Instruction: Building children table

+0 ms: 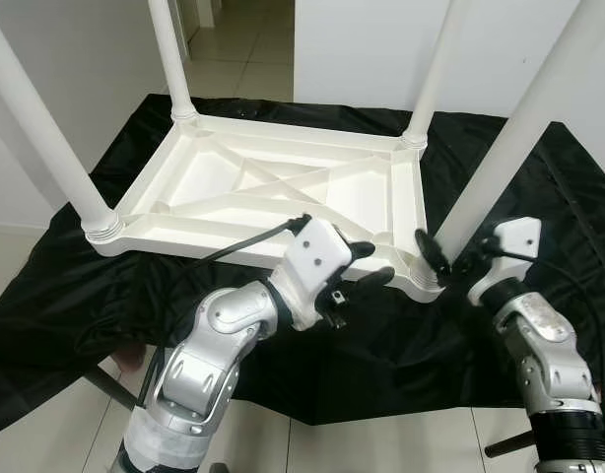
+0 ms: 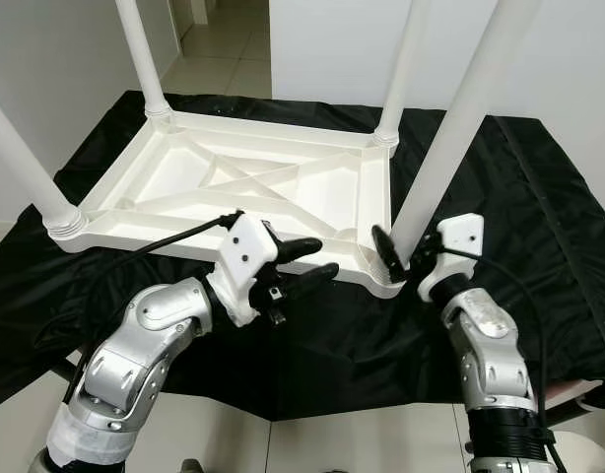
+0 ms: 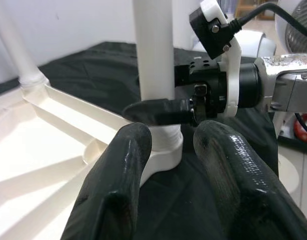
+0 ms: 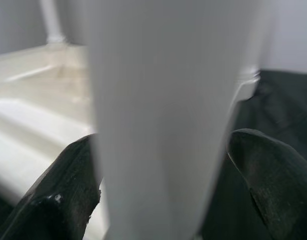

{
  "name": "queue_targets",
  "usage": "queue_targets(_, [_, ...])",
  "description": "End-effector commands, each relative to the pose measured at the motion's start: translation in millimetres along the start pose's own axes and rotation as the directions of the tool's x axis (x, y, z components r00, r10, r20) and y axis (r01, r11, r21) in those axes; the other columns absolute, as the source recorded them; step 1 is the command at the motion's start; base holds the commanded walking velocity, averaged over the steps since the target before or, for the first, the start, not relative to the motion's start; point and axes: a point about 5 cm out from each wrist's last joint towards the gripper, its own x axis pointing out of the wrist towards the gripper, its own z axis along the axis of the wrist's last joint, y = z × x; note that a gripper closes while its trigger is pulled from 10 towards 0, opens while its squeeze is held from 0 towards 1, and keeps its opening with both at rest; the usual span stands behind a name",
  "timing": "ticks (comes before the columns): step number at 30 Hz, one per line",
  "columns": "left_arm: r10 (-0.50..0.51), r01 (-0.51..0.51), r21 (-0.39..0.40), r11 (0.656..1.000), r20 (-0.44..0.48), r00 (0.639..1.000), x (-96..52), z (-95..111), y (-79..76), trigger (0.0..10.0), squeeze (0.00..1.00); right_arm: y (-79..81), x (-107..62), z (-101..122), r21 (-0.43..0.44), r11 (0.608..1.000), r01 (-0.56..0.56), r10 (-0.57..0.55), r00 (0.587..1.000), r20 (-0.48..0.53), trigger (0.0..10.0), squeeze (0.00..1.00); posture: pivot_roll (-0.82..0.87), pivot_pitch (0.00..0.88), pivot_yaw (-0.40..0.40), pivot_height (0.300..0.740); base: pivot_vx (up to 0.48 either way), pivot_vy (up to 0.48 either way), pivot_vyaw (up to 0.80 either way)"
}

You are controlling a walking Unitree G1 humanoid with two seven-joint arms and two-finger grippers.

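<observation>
Closest to the camera are the two silver arms reaching in from below. The left pincer (image 1: 373, 264) hangs just in front of the near edge of the upside-down white children's table (image 1: 273, 192), with its two black fingers (image 3: 118, 185) spread apart and nothing between them, so it's released. It points across at the near right corner, and its fingertips stop just short of the socket there.

The right pincer (image 1: 448, 258) is at that same corner, fingers on either side of the near right leg (image 1: 509, 148) low down near its base. From the right wrist camera the white leg (image 4: 163, 115) sits right between both black fingers (image 4: 68, 190), and it's open around that leg. The leg stands in its corner socket and leans a bit to the right as it goes up.

The table lies on its top, ribbed underside up, on a black cloth (image 1: 76, 286) spread over another table on the pale tiled floor (image 1: 381, 443). The near left leg (image 1: 46, 138) stands at its own corner.

Further back, the two far legs (image 1: 170, 59) stand up from the far corners, with white walls (image 1: 362, 49) behind them.
</observation>
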Motion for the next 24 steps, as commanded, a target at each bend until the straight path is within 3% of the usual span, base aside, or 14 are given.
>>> queue_targets(1, [0.078, -0.079, -0.009, 0.997, -0.066, 0.995, 3.2, -8, 2.3, 10.0, 0.0, 1.1, 3.5, -4, -0.012, 0.999, -0.035, 0.035, 0.999, -0.012, 8.4, 0.0, 0.02, 0.067, 0.015, 0.74, 0.0, 0.0, 0.0])
queue_targets(3, [0.078, -0.079, -0.009, 0.997, -0.066, 0.995, 3.2, -8, 2.3, 10.0, 0.0, 1.1, 3.5, -4, -0.012, 0.999, -0.035, 0.035, 0.999, -0.012, 8.4, 0.0, 0.02, 0.067, 0.015, 0.74, 0.0, 0.0, 0.0])
queue_targets(4, [0.086, -0.089, -0.022, 0.996, -0.097, 0.992, 4.8, -12, 2.3, 10.0, 0.0, -0.5, 6.1, -4, -0.015, 0.999, -0.047, 0.046, 0.999, -0.017, 4.7, 0.0, 0.02, 0.068, 0.013, 0.74, 0.0, 0.0, 0.0])
queue_targets(5, [0.086, -0.089, -0.022, 0.996, -0.097, 0.992, 4.8, -12, 2.3, 10.0, 0.0, -0.5, 6.1, -4, -0.015, 0.999, -0.047, 0.046, 0.999, -0.017, 4.7, 0.0, 0.02, 0.068, 0.013, 0.74, 0.0, 0.0, 0.0])
queue_targets(6, [0.095, -0.098, -0.027, 0.995, -0.108, 0.99, 6.2, -13, 2.3, 10.0, 0.0, -1.8, 8.1, -4, -0.019, 0.998, -0.059, 0.059, 0.998, -0.022, 2.8, 0.0, 0.02, 0.07, 0.009, 0.74, 0.0, 0.0, 0.0])
queue_targets(7, [0.095, -0.098, -0.027, 0.995, -0.108, 0.99, 6.2, -13, 2.3, 10.0, 0.0, -1.8, 8.1, -4, -0.019, 0.998, -0.059, 0.059, 0.998, -0.022, 2.8, 0.0, 0.02, 0.07, 0.009, 0.74, 0.0, 0.0, 0.0])
queue_targets(8, [0.1, -0.104, -0.031, 0.994, -0.111, 0.989, 7.5, -14, 1.8, 10.0, 0.0, -3.0, 9.5, -5, -0.018, 0.998, -0.066, 0.066, 0.997, -0.03, 0.0, 0.0, 0.02, 0.07, 0.003, 0.74, 0.0, 0.0, 0.0])
queue_targets(17, [0.118, -0.122, -0.04, 0.992, -0.103, 0.988, 10.5, -14, -1.5, 10.0, 0.0, -1.6, 9.9, -9, -0.032, 0.997, -0.077, 0.075, 0.996, -0.054, 0.0, 0.0, 0.03, 0.073, -0.018, 0.74, 0.0, 0.0, 0.0])
queue_targets(18, [0.123, -0.128, -0.042, 0.991, -0.102, 0.987, 10.6, -14, -1.3, 10.0, 0.0, -0.5, 9.9, -10, -0.038, 0.997, -0.06, 0.058, 0.997, -0.055, 5.2, 0.0, 0.03, 0.073, -0.018, 0.74, 0.0, 0.0, 0.0])
queue_targets(19, [0.123, -0.128, -0.042, 0.991, -0.102, 0.987, 10.6, -14, -1.3, 10.0, 0.0, -0.5, 9.9, -10, -0.038, 0.997, -0.06, 0.058, 0.997, -0.055, 5.2, 0.0, 0.03, 0.073, -0.018, 0.74, 0.0, 0.0, 0.0])
queue_targets(20, [0.13, -0.135, -0.043, 0.99, -0.102, 0.986, 10.6, -14, -0.9, 10.0, 0.0, 2.3, 10.3, -10, -0.031, 0.998, -0.048, 0.046, 0.997, -0.054, 10.0, 0.0, 0.03, 0.074, -0.021, 0.74, 0.0, 0.0, 0.0])
queue_targets(24, [0.14, -0.145, -0.039, 0.989, -0.1, 0.985, 10.6, -14, 0.5, 10.0, 0.0, 8.2, 11.5, -11, -0.009, 1.0, -0.009, 0.009, 0.999, -0.051, 10.0, 0.0, 0.03, 0.075, -0.023, 0.74, 0.0, 0.0, 0.0])
